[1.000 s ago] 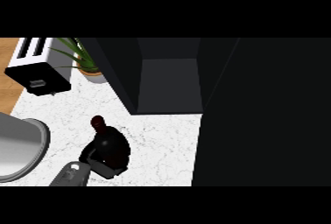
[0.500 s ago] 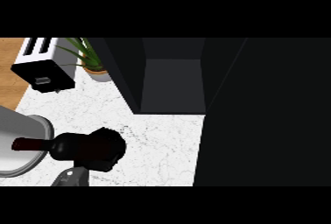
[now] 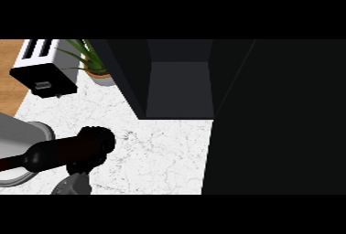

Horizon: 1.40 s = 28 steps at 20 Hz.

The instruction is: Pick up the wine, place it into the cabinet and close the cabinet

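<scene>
Wine bottle (image 3: 42, 157) lies sideways in the left hand (image 3: 88, 160) near the cabinet (image 3: 179, 87).

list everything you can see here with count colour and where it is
toaster: 1, white and black, top left
plant: 1, green, tan pot, right of the toaster
cabinet: 1, dark, open, top middle
door: 1, dark, right side
counter: 1, white marble, middle
round vessel: 1, grey, left edge
wine: 1, dark red, held sideways, lower left
left forearm: 1, grey, bottom left
left hand: 1, black, curled round the wine
</scene>
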Each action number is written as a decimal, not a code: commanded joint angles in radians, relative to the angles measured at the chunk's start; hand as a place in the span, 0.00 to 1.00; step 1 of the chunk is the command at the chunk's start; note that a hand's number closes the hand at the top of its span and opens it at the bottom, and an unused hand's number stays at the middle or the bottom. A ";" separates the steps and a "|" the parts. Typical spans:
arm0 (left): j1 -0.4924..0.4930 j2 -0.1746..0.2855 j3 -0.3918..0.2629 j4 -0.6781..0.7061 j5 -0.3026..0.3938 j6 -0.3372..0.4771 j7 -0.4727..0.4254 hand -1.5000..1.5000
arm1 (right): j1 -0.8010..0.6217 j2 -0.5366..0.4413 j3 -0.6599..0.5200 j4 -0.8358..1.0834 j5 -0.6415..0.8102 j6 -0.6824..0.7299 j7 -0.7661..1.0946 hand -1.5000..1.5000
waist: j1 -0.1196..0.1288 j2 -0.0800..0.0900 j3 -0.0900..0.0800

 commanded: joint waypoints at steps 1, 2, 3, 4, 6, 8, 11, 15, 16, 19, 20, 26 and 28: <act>0.108 -0.028 -0.033 -0.226 0.041 0.021 0.120 1.00 | 0.041 -0.001 -0.032 -0.041 -0.068 0.019 -0.009 0.00 | 0.005 -0.002 0.001; 0.127 -0.039 -0.047 -0.231 0.016 0.035 0.085 1.00 | 0.005 -0.005 -0.024 -0.053 -0.068 0.008 0.037 0.00 | 0.002 -0.001 0.000; 0.137 -0.044 -0.060 -0.269 0.015 0.044 0.107 1.00 | -0.058 -0.002 -0.056 -0.011 -0.099 -0.008 0.041 0.00 | 0.005 -0.001 0.001; 0.112 -0.058 -0.076 -0.301 0.010 0.068 0.142 1.00 | 0.092 0.026 0.030 -0.088 -0.036 0.019 -0.002 0.00 | 0.000 -0.002 0.001; 0.166 -0.083 -0.112 -0.312 -0.038 0.068 0.077 1.00 | 0.010 0.016 0.011 -0.042 -0.031 0.002 0.029 0.00 | 0.000 0.000 0.000; 0.191 -0.084 -0.149 -0.451 -0.020 0.093 0.177 1.00 | 0.021 0.051 0.073 -0.025 0.027 -0.009 -0.005 0.00 | 0.004 -0.002 0.000; 0.227 -0.114 -0.299 -0.579 0.019 0.221 0.227 1.00 | 0.002 0.012 -0.021 -0.010 -0.043 0.015 0.004 0.00 | 0.004 -0.003 0.001; 0.228 -0.115 -0.365 -0.658 0.043 0.345 0.289 1.00 | -0.018 0.013 -0.023 -0.057 -0.064 -0.005 0.067 0.00 | 0.000 -0.001 0.000; 0.212 -0.115 -0.438 -0.653 0.074 0.411 0.261 1.00 | -0.068 0.001 -0.054 -0.015 -0.117 0.010 0.056 0.00 | -0.001 0.000 0.000; 0.244 -0.115 -0.465 -0.694 0.084 0.425 0.273 1.00 | -0.005 0.010 -0.030 -0.065 -0.088 0.009 0.064 0.00 | -0.002 0.000 0.000; 0.242 -0.115 -0.480 -0.698 0.085 0.443 0.279 1.00 | 0.022 0.013 -0.025 -0.079 -0.074 0.013 0.055 0.00 | -0.003 0.000 0.000; 0.130 -0.115 -0.592 -0.580 0.244 0.587 0.199 1.00 | -0.024 0.043 0.031 -0.024 0.009 -0.009 0.034 0.00 | -0.006 0.002 -0.001; 0.120 -0.115 -0.641 -0.560 0.292 0.644 0.181 1.00 | -0.033 0.004 -0.044 0.005 -0.080 0.032 0.034 0.00 | -0.007 0.002 -0.001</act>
